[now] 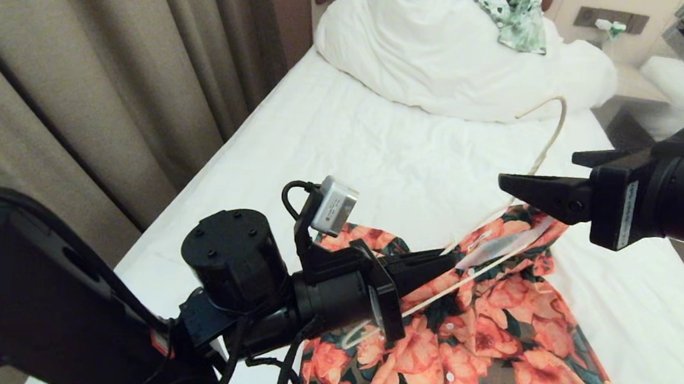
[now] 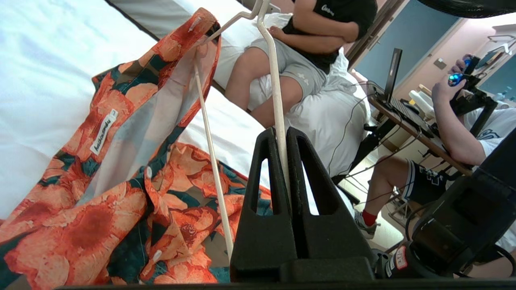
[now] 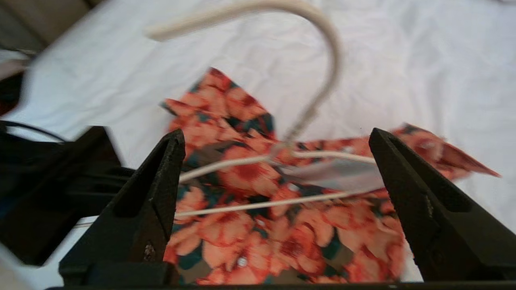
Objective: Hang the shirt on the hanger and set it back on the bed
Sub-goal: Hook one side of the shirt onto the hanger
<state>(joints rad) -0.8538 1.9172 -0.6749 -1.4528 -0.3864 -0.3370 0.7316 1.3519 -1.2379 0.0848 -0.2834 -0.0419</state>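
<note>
Left gripper (image 2: 282, 133) is clamped tight on the wire hanger (image 2: 277, 88), its two black fingers pressed together with the cream wire pinched between them, and in the head view that same left gripper (image 1: 445, 261) reaches in from the lower left over the bed (image 1: 334, 147). Over on the other side, the right gripper (image 3: 278, 137) hangs just above the collar end of the shirt (image 3: 258, 225) with its jaws spread wide and nothing between them; from the head camera the right gripper (image 1: 506, 183) comes in from the right edge, close by the hanger's neck. The hanger (image 1: 547, 143) stands tilted, hook curling up toward the bunched white duvet (image 1: 430, 56), its lower wire running down across the shirt (image 1: 490, 344). That floral shirt lies spread on the white sheet, collar end lifted and draped on the hanger's shoulder, a white label showing inside the neck, the rest of the cloth trailing toward the near edge of the bed. A green leafy-print garment (image 1: 510, 10) sits on top of the duvet, well apart from the work. Beige curtains (image 1: 78, 66) hang along the left. The left wrist view also catches a seated person (image 2: 298, 48) on a second bed and another person (image 2: 463, 133) at a desk with a laptop (image 2: 393, 76).
</note>
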